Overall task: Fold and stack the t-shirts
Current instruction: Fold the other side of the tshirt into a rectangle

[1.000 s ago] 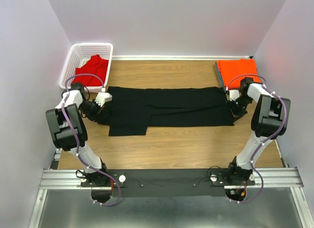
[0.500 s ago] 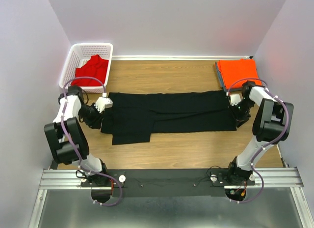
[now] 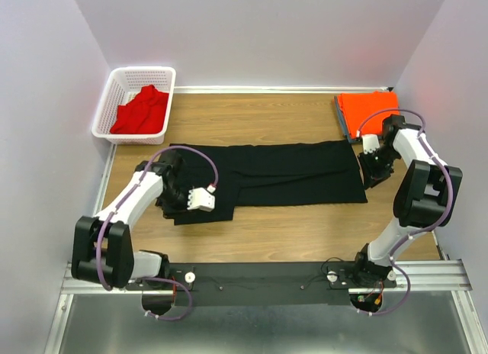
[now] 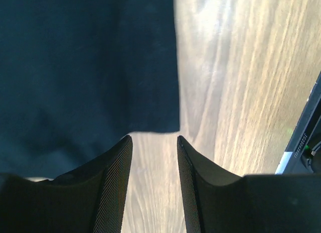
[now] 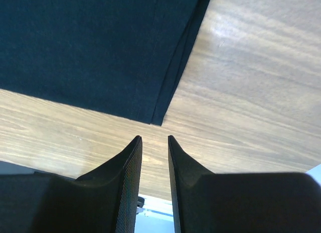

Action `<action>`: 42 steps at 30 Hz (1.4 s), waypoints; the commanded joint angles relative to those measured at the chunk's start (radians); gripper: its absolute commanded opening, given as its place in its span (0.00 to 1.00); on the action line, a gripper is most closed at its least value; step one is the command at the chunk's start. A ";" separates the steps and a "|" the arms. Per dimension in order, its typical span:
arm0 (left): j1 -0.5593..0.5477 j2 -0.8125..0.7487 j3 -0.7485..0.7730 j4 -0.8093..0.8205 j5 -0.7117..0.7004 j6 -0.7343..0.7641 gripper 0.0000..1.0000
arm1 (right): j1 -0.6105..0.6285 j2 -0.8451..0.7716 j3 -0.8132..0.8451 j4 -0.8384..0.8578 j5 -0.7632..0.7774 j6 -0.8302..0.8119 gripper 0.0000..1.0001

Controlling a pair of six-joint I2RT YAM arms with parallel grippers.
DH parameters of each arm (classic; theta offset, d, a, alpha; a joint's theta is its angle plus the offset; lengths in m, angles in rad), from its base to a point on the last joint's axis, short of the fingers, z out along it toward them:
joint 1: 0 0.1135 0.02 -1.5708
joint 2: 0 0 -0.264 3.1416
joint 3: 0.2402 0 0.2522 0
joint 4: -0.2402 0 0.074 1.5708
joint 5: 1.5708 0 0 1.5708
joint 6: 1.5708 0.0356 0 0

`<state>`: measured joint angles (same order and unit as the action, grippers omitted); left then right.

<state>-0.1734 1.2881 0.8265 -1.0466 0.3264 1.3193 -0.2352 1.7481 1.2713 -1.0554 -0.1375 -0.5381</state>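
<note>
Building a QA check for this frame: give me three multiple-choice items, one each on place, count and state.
1. Where is the red t-shirt?
A in the basket
B on the floor
C on a shelf

2. How many t-shirts show?
A two
B three
C four

3. The left gripper is:
A shut on cloth
B open and empty
C shut on nothing

Answers:
1 A: it lies crumpled inside the white mesh, far left.
2 A: the red t-shirt and the orange t-shirt.
3 B: its wrist view shows only bare wood between the fingers.
</note>
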 commanded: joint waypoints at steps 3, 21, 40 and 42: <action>-0.124 0.068 -0.029 0.071 -0.081 -0.043 0.50 | -0.006 0.028 0.039 -0.023 -0.016 0.018 0.34; -0.253 0.260 -0.090 0.255 -0.210 -0.172 0.29 | -0.006 0.056 0.057 -0.028 -0.002 0.020 0.34; -0.144 0.325 0.537 -0.047 -0.090 -0.141 0.00 | -0.003 0.067 0.144 -0.066 -0.120 0.001 0.28; -0.123 0.370 0.638 -0.041 -0.093 -0.134 0.00 | 0.000 0.073 0.157 -0.071 -0.140 0.001 0.28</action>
<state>-0.3328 1.5784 1.3621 -1.0500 0.2070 1.1629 -0.2348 1.7973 1.3838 -1.0973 -0.2104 -0.5255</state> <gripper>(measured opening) 0.007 0.282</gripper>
